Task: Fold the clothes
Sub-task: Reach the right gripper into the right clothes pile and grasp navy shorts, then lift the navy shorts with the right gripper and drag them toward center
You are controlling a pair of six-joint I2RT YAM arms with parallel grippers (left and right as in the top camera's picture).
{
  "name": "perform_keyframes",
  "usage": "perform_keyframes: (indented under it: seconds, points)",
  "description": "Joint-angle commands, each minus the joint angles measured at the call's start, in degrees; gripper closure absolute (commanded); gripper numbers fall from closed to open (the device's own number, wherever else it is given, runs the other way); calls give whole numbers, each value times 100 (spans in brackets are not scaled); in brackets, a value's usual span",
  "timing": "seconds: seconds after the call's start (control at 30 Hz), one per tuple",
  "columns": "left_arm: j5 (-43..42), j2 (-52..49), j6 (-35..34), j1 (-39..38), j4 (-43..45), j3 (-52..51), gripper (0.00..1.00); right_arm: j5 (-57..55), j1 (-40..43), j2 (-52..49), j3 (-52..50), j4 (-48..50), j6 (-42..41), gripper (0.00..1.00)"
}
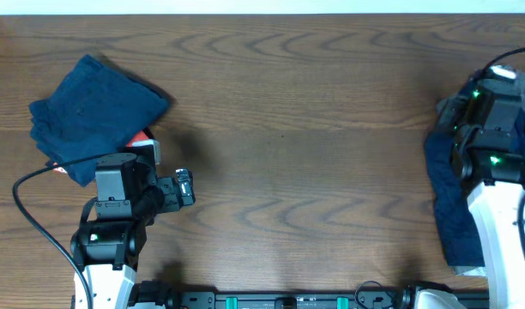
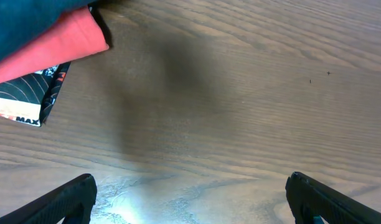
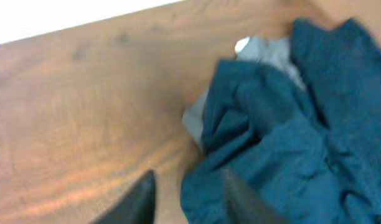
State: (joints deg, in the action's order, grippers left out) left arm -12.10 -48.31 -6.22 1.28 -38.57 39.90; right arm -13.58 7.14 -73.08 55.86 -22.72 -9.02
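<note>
A folded dark blue garment (image 1: 95,112) lies at the far left on top of a red garment (image 1: 141,137). In the left wrist view the blue (image 2: 28,18) and red (image 2: 60,46) garments and a black-and-white printed piece (image 2: 35,99) sit at the upper left. My left gripper (image 2: 190,202) is open and empty over bare wood, to the right of that stack (image 1: 187,187). A crumpled blue garment (image 1: 447,206) lies at the right edge. My right gripper (image 3: 190,199) is only slightly open at its left edge; the blue cloth (image 3: 284,143) covers a grey garment (image 3: 271,50).
The wooden table (image 1: 305,129) spans the view. Its far edge (image 3: 84,22) shows in the right wrist view. The right arm (image 1: 494,163) covers part of the blue pile. A black cable (image 1: 39,223) loops by the left arm's base.
</note>
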Motion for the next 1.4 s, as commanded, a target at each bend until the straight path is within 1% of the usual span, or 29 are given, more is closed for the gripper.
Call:
perform_keyframes:
  seconds: [0.0, 0.13, 0.3, 0.5, 0.6, 0.63, 0.7, 0.73, 0.83, 0.93, 1.17, 1.27, 1.37]
  points:
    - [-57, 4, -55, -22, 2, 116, 2, 184, 31, -549, -262, -50, -55, 57]
    - [-57, 4, -55, -22, 0, 116, 2, 186, 31, -1290, -315, 111, -321, 54]
    - [-57, 2, -55, -22, 0, 116, 2, 136, 9, -2238, -315, 658, -442, 46]
    - [-57, 2, -55, -22, 0, 116, 2, -144, 13, -2896, -315, 1062, -852, 46]
    - [-57, 2, -55, -22, 0, 116, 2, -166, 15, -3147, -315, 1187, -876, 49]
    - [-57, 2, -55, -22, 2, 116, 2, -170, 15, -3213, -315, 1204, -876, 56]
    - [-57, 2, -55, -22, 4, 116, 2, -219, 15, -3259, -315, 1200, -881, 87]
    - [-55, 2, -55, -22, 4, 116, 2, -289, 15, -3259, -315, 1196, -916, 99]
    - [-55, 2, -55, -22, 2, 116, 2, -444, 15, -3134, -302, 1132, -938, 99]
    - [-55, 2, -52, -22, 2, 116, 2, -468, 42, -2796, -299, 1003, -938, 99]
    - [-55, 2, -52, -22, 4, 116, 2, -745, 52, -1198, -267, 592, -909, 99]
    - [-55, 2, -52, -22, 4, 116, 2, -540, 50, -527, -264, 468, -584, 99]
    - [-55, 2, -52, -22, 4, 116, 2, 140, 42, 94, -264, 404, -61, 99]
